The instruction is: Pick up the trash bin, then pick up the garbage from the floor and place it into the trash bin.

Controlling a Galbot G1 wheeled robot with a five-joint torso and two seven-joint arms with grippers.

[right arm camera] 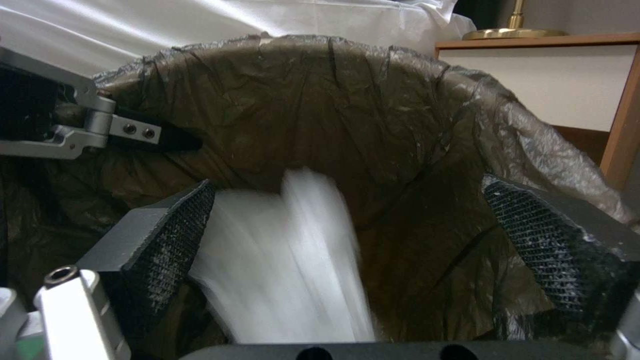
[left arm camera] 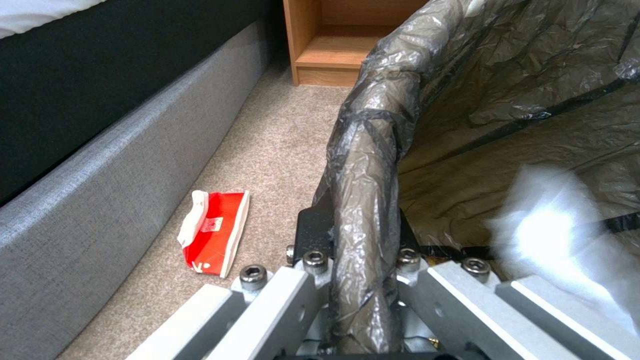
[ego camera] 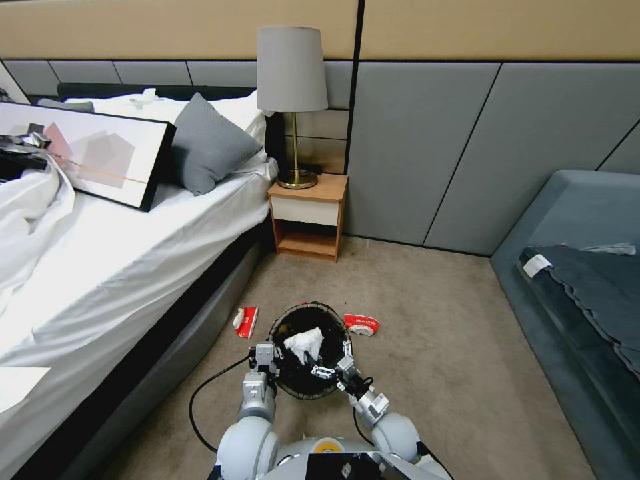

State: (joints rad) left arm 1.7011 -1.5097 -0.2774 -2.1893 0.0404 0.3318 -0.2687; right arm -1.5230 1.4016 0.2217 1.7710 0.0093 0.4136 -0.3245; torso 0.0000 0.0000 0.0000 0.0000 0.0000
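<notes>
soft, even indoor light fills the room, with no hard shadows on the carpet (ego camera: 427, 313). the white bed sheets (ego camera: 133, 253) are bright, close to washed out. straight wall panel lines bow toward the edges of the head view. in both wrist views the white paper (right arm camera: 293, 260) is smeared into streaks by motion blur, while the crinkled bin liner (left arm camera: 373, 165) carries small glossy highlights. the near hand parts look soft.

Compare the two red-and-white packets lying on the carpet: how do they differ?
The left packet lies on the bed side of the trash bin, while the right packet lies on the sofa side. The left packet looks flat and elongated; the right packet looks crumpled and rounder. Both are red-and-white litter close beside the bin.
</notes>
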